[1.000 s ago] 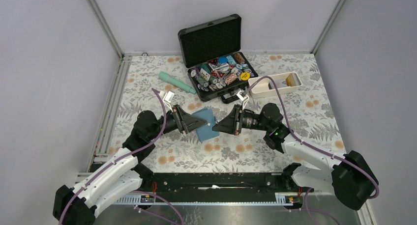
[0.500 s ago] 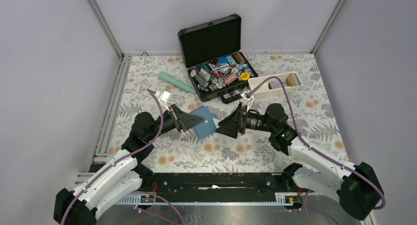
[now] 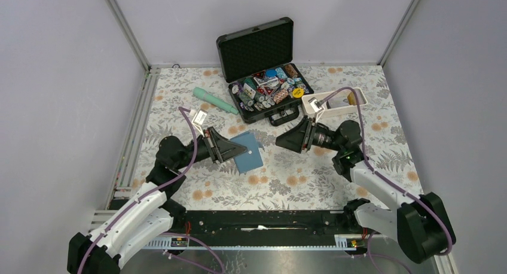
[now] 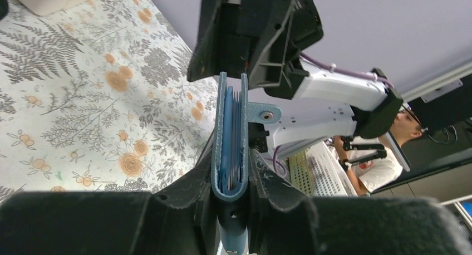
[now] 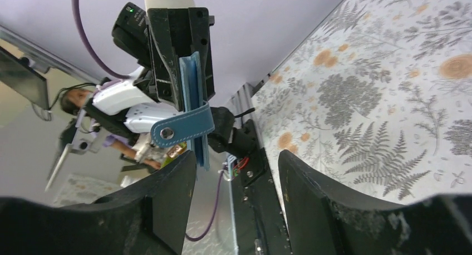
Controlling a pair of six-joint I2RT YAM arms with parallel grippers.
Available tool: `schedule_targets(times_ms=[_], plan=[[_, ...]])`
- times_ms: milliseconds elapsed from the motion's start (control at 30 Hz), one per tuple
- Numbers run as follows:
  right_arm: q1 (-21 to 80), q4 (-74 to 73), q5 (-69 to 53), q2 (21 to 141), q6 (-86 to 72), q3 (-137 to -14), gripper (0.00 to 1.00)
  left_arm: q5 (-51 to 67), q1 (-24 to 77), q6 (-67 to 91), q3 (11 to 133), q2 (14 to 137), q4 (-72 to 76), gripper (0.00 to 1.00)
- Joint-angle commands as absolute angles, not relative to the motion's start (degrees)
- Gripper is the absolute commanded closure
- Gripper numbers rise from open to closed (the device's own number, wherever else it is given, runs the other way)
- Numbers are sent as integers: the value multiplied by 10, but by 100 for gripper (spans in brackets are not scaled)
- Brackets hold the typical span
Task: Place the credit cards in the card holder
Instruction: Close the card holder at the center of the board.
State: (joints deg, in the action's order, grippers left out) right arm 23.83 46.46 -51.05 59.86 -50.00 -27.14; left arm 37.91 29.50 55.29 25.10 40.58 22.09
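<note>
Item: card holder (image 4: 229,132), pinched at its fold in my left hand (image 4: 230,195), edge-up above the tabletop (image 3: 311,178), strap sticking out.
Right hand (image 5: 236,165): wide, empty, well apart.
Risk: the grip is only at the fold, so a push could pivot or slip the holder.

card holder (image 4: 228,138) contents indistinct, white tray (image 3: 350,107) partly behind cable

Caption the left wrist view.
Left gripper clamps the folded card holder edge-on; the open right gripper faces it.
</note>
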Motion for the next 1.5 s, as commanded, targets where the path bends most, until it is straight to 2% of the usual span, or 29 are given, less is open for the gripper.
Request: schedule_targets(times_ms=[0,300,467,633,1067,1467], plan=[[236,647,-574,644,-612,-279,38,435,292,540,284,393,260,100],[281,653,-583,670,-609,-297,34,464,292,544,300,409,275,100],[312,654,-567,691,-595,-308,40,476,292,547,304,412,279,100],[323,717,-570,717,-632,-318,42,483,292,550,304,410,279,100],[352,739,-587,752,-639,-345,44,487,292,549,307,407,271,100],[373,823,-579,803,-695,-352,38,485,292,548,305,406,265,100]])
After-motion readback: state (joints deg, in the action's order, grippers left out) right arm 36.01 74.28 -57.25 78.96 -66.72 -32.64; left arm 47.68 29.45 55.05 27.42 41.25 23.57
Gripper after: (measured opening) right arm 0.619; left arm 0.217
